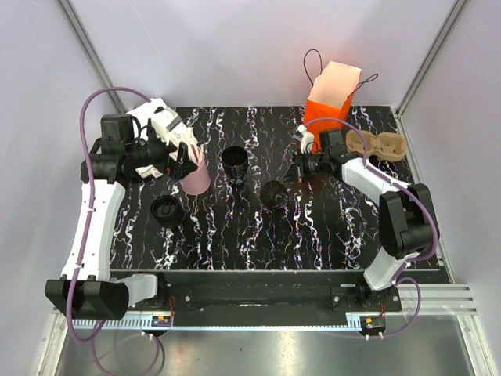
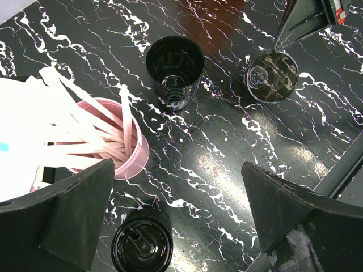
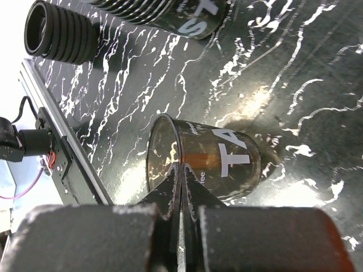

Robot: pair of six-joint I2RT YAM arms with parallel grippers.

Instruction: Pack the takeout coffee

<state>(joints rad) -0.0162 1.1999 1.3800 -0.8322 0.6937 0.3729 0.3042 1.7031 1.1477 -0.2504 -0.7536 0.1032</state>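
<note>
Right fingers (image 3: 167,192) clenched tight together, only a thin cup wall between them. Tips closed on the rim of the small dark glossy disposable coffee cup with white lettering (image 1: 275,193). Top view shows no gap, the tips meet the rim. Left fingers (image 2: 76,218) spread wide and grasping nothing, hanging over the left side beside the pink cup of pale wooden sticks (image 1: 196,178). Coffee cup tilted, held by its rim, a little right of the middle of the black marbled tabletop (image 1: 235,251), near and right of the open ribbed stack of black cups (image 1: 235,160). Well apart from the orange paper bag (image 1: 329,110) at the far right edge. Brown cardboard cup carrier (image 1: 381,146) lies just right of the bag. No lid made out on the coffee cup. Its top is open, the inside empty. A black round lid tops a ribbed black stack (image 1: 167,210) at near left. Handling, by judgement: light and thin-walled, so it dents under a hard squeeze. The shiny skin is likely slippery, and it tips easily if nudged at the rim. Best hold looks to be across the body just below the rolled rim, where the wall is stiffest and the taper resists slipping. Gentle close.
</note>
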